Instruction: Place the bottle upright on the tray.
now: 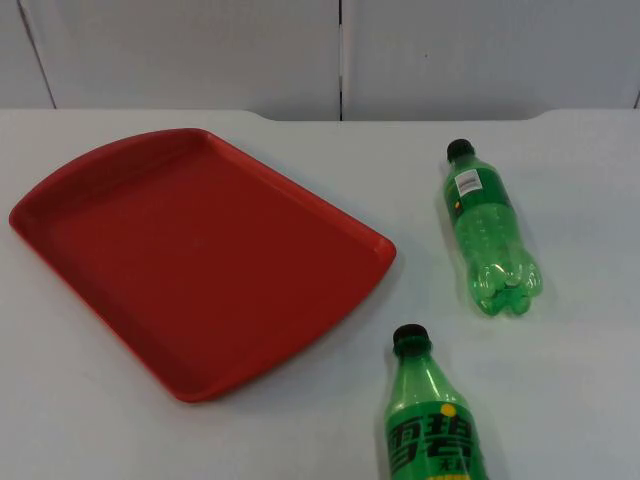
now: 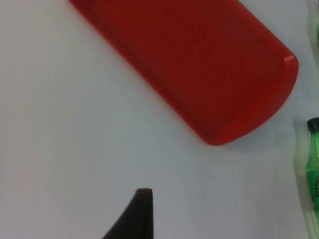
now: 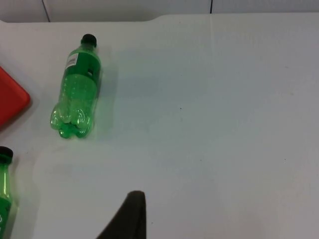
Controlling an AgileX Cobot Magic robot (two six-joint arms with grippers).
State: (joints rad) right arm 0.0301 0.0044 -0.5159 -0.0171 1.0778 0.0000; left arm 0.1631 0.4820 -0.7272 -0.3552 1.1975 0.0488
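From the top view, a flat red plastic tray with a raised rim (image 1: 60, 190) lay on the white table top (image 1: 580, 200), turned at a slant, with nothing on it. To its right lay a green plastic bottle with a black cap (image 1: 487, 232), flat on its side, its cap pointing toward the grey partition wall (image 1: 200, 50) and its bumpy bottom pointing toward the near side. It was near the tray's right corner but not touching it. Closer to the near edge lay a second green plastic bottle with a black cap and black writing on its label (image 1: 428, 415), also on its side, cap pointing toward the wall, and part of it ran out of the picture. The two bottles were apart from each other. In the left wrist view, one black fingertip of the left gripper (image 2: 134, 214) hung over bare table, the red tray (image 2: 199, 64) stretched away beyond it, and a bit of a green bottle showed at the edge. I could not tell how wide that claw was. In the right wrist view, one black fingertip of the right gripper (image 3: 127, 216) hung over bare table too, well apart from the lying bottle (image 3: 77, 89); a corner of the tray and the second bottle's cap (image 3: 5, 155) peeked in. I could not tell how wide that claw was either.
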